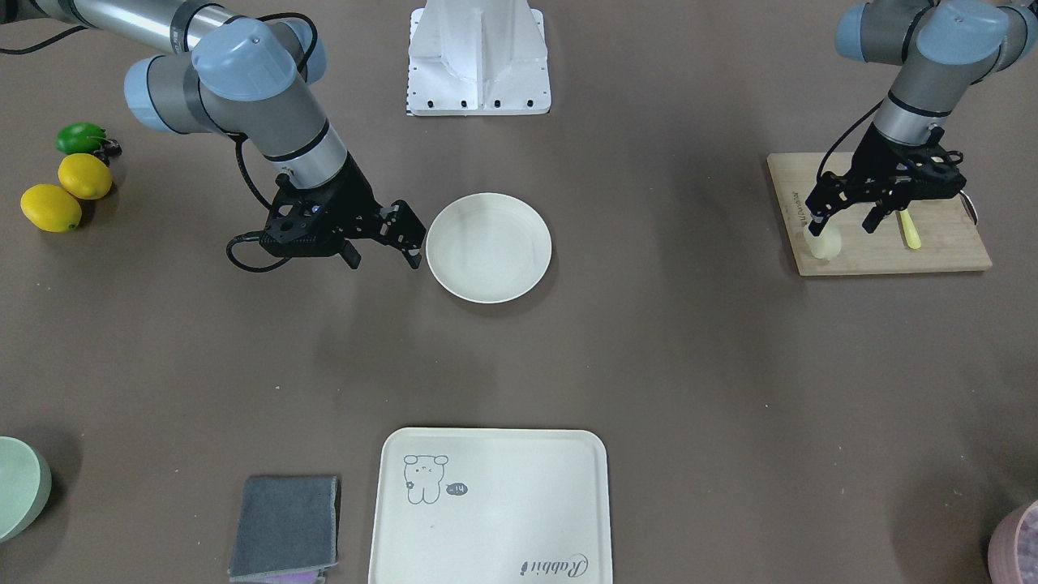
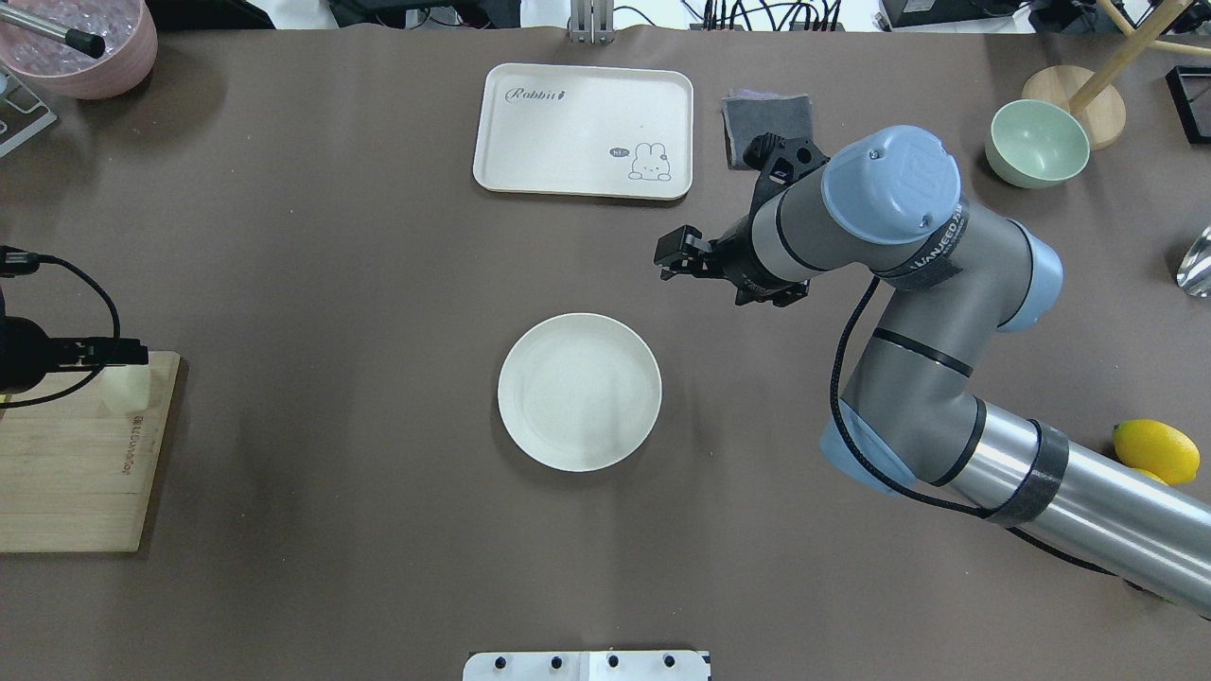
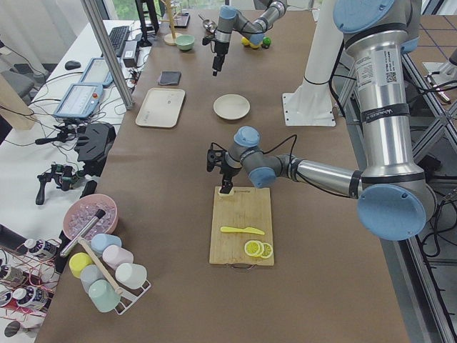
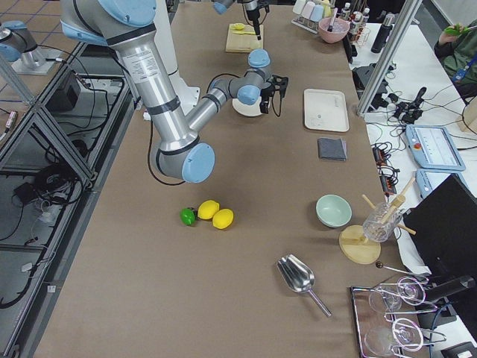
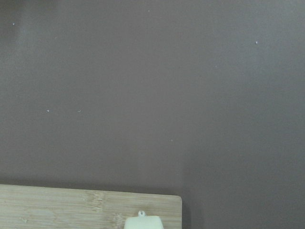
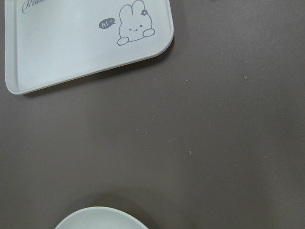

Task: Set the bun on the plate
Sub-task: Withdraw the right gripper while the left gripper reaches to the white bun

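The bun (image 1: 821, 243), a small pale cream lump, sits on the corner of a wooden cutting board (image 1: 932, 247) at the table's left end. My left gripper (image 1: 843, 221) hangs open just above it. One fingertip (image 1: 815, 221) is right over the bun, and nothing is held. In the left wrist view only the bun's top (image 5: 143, 223) shows, at the bottom edge. The round cream plate (image 1: 489, 247) (image 2: 579, 391) lies empty at the table's middle. My right gripper (image 1: 383, 253) (image 2: 674, 260) stands open and empty beside the plate's rim.
A yellow knife (image 1: 910, 229) lies on the board. A rabbit tray (image 2: 584, 130), a grey cloth (image 2: 768, 115) and a green bowl (image 2: 1036, 142) lie on the far side. Lemons (image 1: 65, 195) sit near the right arm. The robot's white base (image 1: 478, 57) is behind the plate.
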